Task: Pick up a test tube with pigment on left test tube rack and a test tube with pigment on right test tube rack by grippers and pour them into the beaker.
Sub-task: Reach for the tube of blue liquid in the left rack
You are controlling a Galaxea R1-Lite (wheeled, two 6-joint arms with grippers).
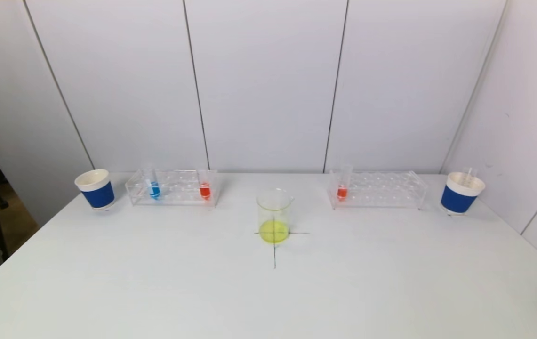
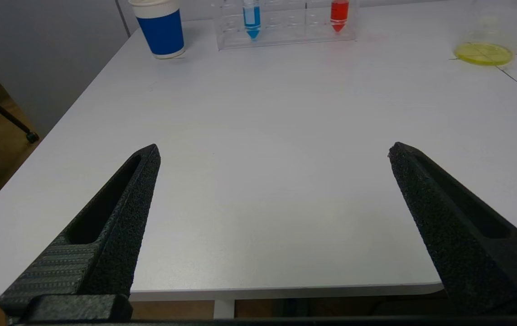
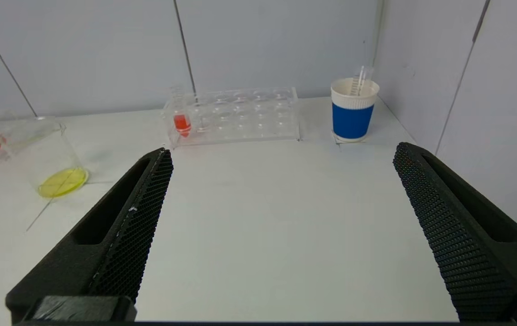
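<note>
The left tool (image 2: pixel 274 151) and right tool (image 3: pixel 283 151) are wide open and hold nothing, near the counter's (image 1: pixel 155 282) front edge. The tubes stand upright at the back edge: the blue tube (image 2: pixel 251 18) ahead of the left tool, the red tube (image 3: pixel 181 123) ahead of the right.

The near half of the white table (image 1: pixel 155 292) lies bare, open to a gripper from any side. At twelve o'clock the beaker (image 1: pixel 275 215) stands alone on a drawn cross, with free lanes either side. Toward ten o'clock the left rack (image 1: pixel 172 187) stands just beside a blue cup (image 1: pixel 95 189); toward two o'clock the right rack (image 1: pixel 377 189) sits near another cup (image 1: pixel 461 193). Wall panels (image 1: pixel 268 84) close off the far edge behind them.
</note>
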